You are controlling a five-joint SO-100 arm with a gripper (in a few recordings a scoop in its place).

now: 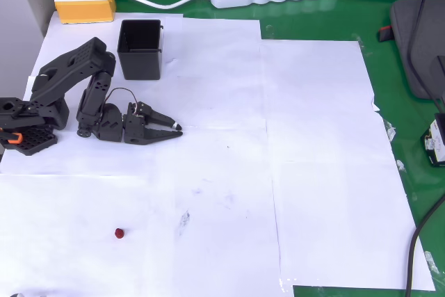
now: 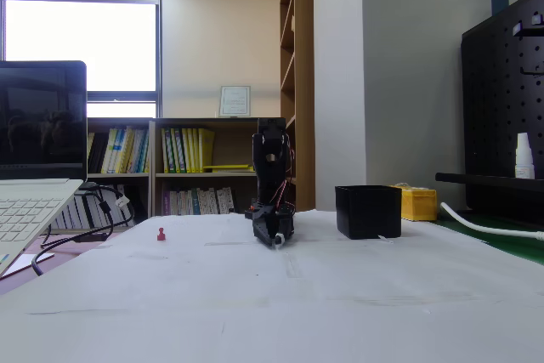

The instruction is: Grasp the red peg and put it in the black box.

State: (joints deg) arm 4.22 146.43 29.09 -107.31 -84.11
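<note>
White paper sheets [image 1: 313, 137] cover most of a green table mat [image 1: 410, 172] and carry the arm, the black box and the red peg. The black plastic five-joint robot arm [image 1: 69, 95] sits folded at the left of the overhead view, its links doubled back above its base. Its two-finger gripper [image 1: 174, 129] lies low over the paper and points toward the right of that view; the fingers run together to nearly meeting tips and grasp nothing. In the fixed view the gripper [image 2: 276, 238] faces the camera at the foot of the arm. The black box [image 1: 140, 49], a square open-topped plastic container with straight walls, stands upright near the arm, farther up the overhead view, and appears to the right of the arm in the fixed view [image 2: 368, 211]. The red peg [image 1: 119, 233], a tiny dark-red rounded nub, rests alone on the paper well apart from gripper and box, toward the lower left of the overhead view, and to the left of the arm in the fixed view [image 2: 161, 234].
</note>
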